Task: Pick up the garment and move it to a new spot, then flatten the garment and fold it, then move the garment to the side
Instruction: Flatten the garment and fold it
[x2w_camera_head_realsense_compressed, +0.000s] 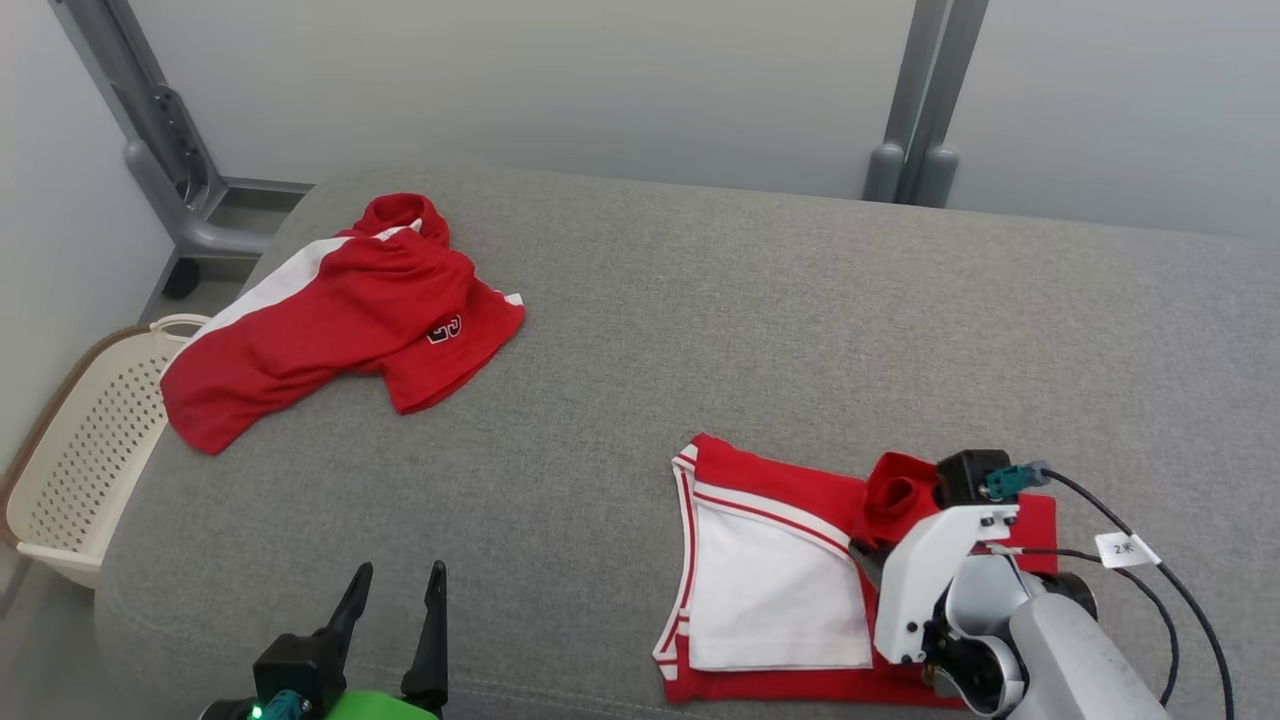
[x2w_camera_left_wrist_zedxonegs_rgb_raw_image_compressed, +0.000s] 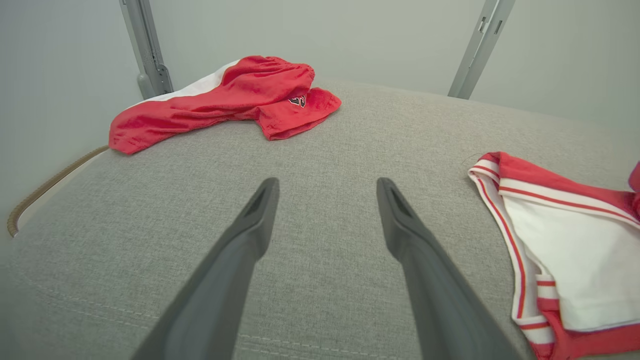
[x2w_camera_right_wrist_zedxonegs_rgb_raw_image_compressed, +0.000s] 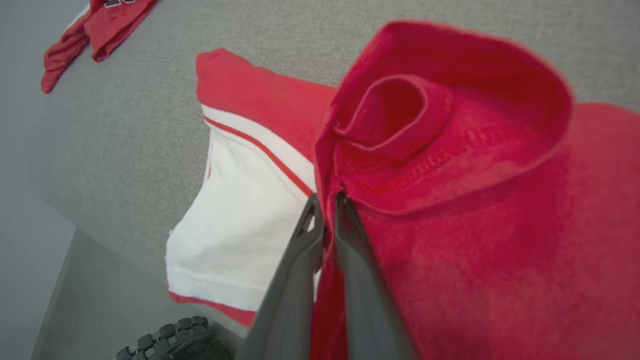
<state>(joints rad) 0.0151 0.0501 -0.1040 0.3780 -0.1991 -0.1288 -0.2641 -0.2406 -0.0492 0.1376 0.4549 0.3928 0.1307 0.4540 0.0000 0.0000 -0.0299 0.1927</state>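
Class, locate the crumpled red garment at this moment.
In the head view the crumpled red garment lies at the far left of the grey cushion, near the cream basket.

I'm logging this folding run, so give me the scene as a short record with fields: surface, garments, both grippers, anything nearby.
surface: grey fabric cushion
worked garment: partly folded red and white garment, near right
right gripper: jaws shut on its raised red fold
left gripper: jaws open, empty, above bare cushion
other garment: crumpled red and white garment, far left
beside cushion: cream perforated plastic basket, left
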